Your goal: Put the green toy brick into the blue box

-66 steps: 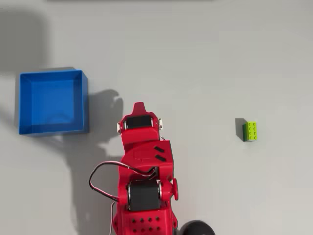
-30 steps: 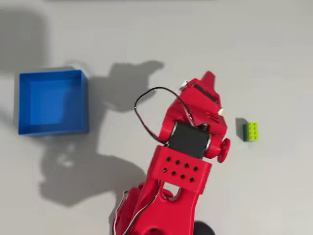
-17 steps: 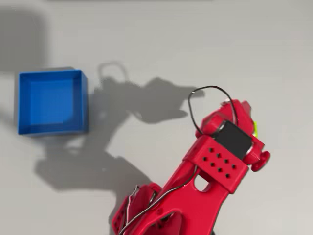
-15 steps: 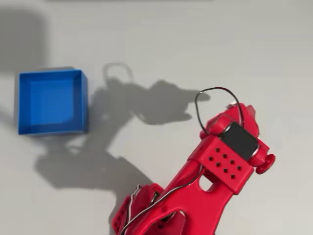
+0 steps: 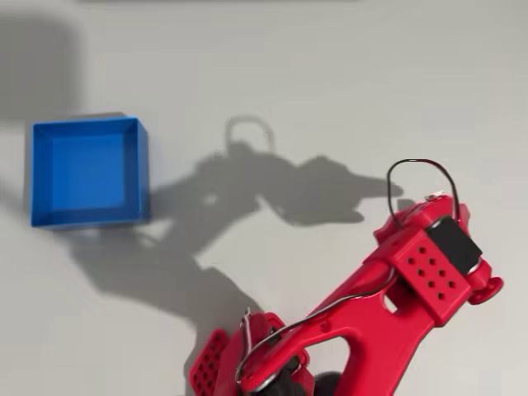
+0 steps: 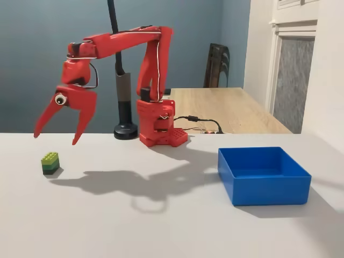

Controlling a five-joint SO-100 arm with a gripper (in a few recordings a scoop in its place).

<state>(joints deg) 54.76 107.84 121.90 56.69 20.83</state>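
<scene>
While my gripper (image 6: 55,137) hangs in the air with its two red fingers spread wide and nothing between them, the brick (image 6: 50,162) sits on the white table (image 6: 161,215) just below the fingertips, apart from them. It is tiny, lime-green on its studded top and darker green on the sides. Well off to the other side of me stands the box (image 6: 263,175), bright blue, square, open-topped.

A small plastic studded brick (image 6: 50,162) is lime green over darker green; the square plastic box (image 6: 263,174) bright blue; the tabletop (image 6: 161,226) pale grey.
</scene>
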